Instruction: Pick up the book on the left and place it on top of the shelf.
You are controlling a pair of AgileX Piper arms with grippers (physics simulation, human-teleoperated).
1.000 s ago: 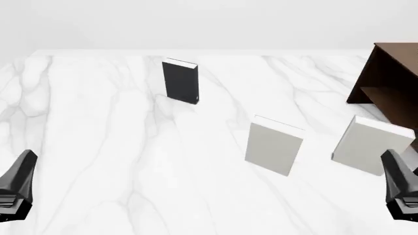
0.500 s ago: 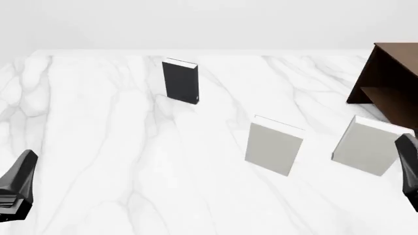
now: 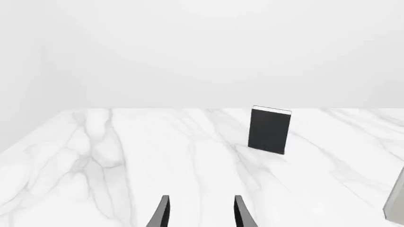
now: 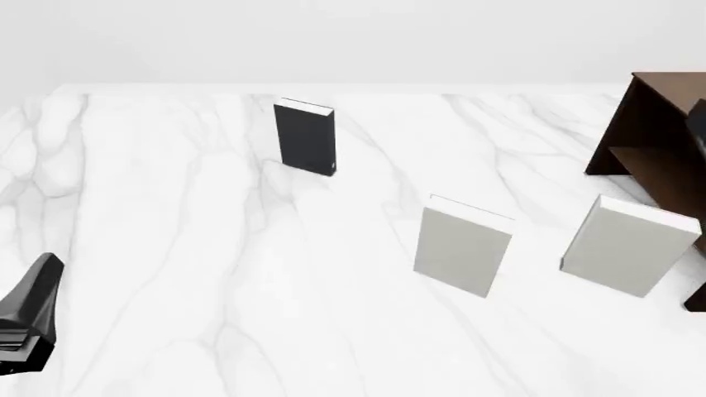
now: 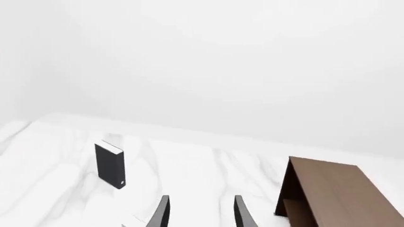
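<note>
- On my front feed the book (image 4: 304,137) stands upright on the white marbled surface (image 4: 198,273), far and left of centre, dark cover toward me with a white page edge along its top.
- Two pale grey-white books stand nearer to me: one (image 4: 464,246) around centre-right, the other (image 4: 629,245) further right, just in front of the shelf.
- The shelf (image 4: 659,136) sits at the right edge of the front view, dark brown, cut off by the frame; I see its flat top and an inner board.
- The book is well apart from the shelf and from both tools; nothing touches it.
- My left tool (image 3: 200,213) is released: in its wrist view the two dark fingers stand apart with nothing between them, pointing over bare surface toward the book.
- In the front view the left arm shows only as a dark shape at the lower left corner.
- My right tool (image 5: 200,213) is likewise released, fingers parted and empty; its wrist view looks across to the book and the shelf top.
</note>
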